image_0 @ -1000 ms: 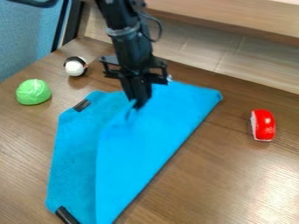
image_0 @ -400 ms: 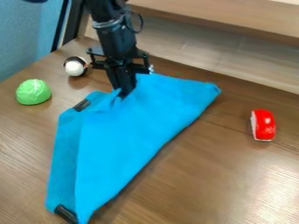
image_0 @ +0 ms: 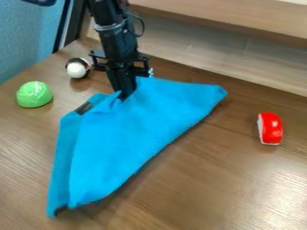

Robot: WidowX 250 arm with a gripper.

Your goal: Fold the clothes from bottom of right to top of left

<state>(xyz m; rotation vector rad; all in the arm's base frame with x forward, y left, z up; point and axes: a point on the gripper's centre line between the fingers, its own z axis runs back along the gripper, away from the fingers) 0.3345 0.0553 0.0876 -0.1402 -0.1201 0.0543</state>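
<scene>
"Where is the cloth on that desk (image_0: 210, 188)?"

"The bright blue, soft fabric cloth (image_0: 132, 130) lies slantwise, nearer the left edge than the right, with one corner pointing towards the far edge and its narrow end towards the near edge. A broad flap is folded over, and a strip of the lower layer shows along its left side."

"And the black metal two-finger gripper (image_0: 123, 96)?"

"Closed on a pinch of the flap, close to the small dark rectangular tab (image_0: 84, 108) at the cloth's upper left. The fabric puckers around the fingertips."

"So the fold looks well along. What would finish it nicely?"

"A low, short carry towards that tab, most likely, keeping the pinch firm until the two layers line up. Pulling too far would drag the lower layer along; stopping short would leave that strip bare. Then the corner should be set down flat before the grip opens wide, and the gripper should rise straight up, so nothing snags or springs back."

"Does the near end need care?"

"Perhaps. It is shadowed, and the flap there may be slightly off the wood, so a gentle, slow finish would let it settle without a crease"
</scene>
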